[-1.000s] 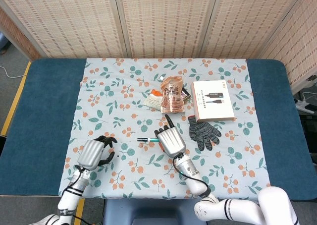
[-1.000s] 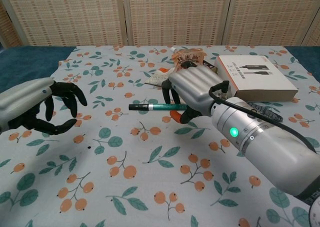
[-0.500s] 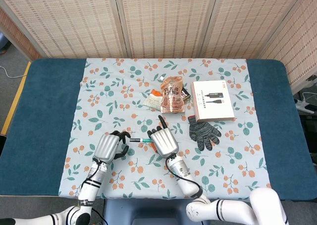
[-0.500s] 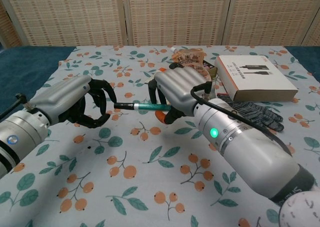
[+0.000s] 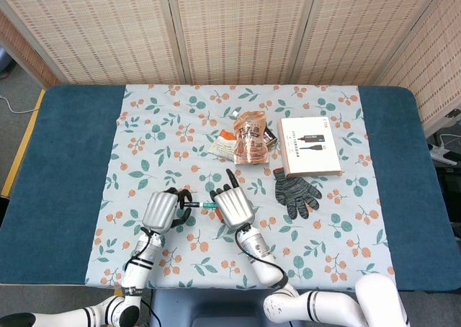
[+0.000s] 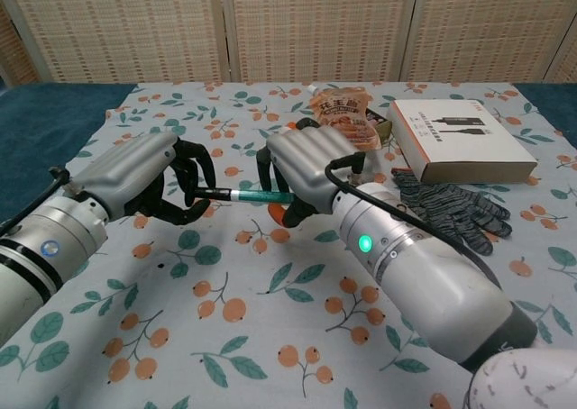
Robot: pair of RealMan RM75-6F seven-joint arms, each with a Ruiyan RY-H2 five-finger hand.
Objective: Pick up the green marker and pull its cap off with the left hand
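Note:
The green marker hangs level above the floral cloth, with its black cap pointing left. My right hand grips the green barrel from above. My left hand is at the cap end, and its dark fingers curl around the cap with the thumb under it. In the head view the marker bridges the left hand and the right hand, which are close together near the table's front middle. The barrel inside the right palm is hidden.
Behind the hands lie an orange snack pouch, a small packet and a white box. A grey knit glove lies to the right of the right hand. The floral cloth covers the blue table.
My left hand has moved right, up to the marker, and its fingers have closed around the cap. The right hand has carried the marker slightly left towards it.

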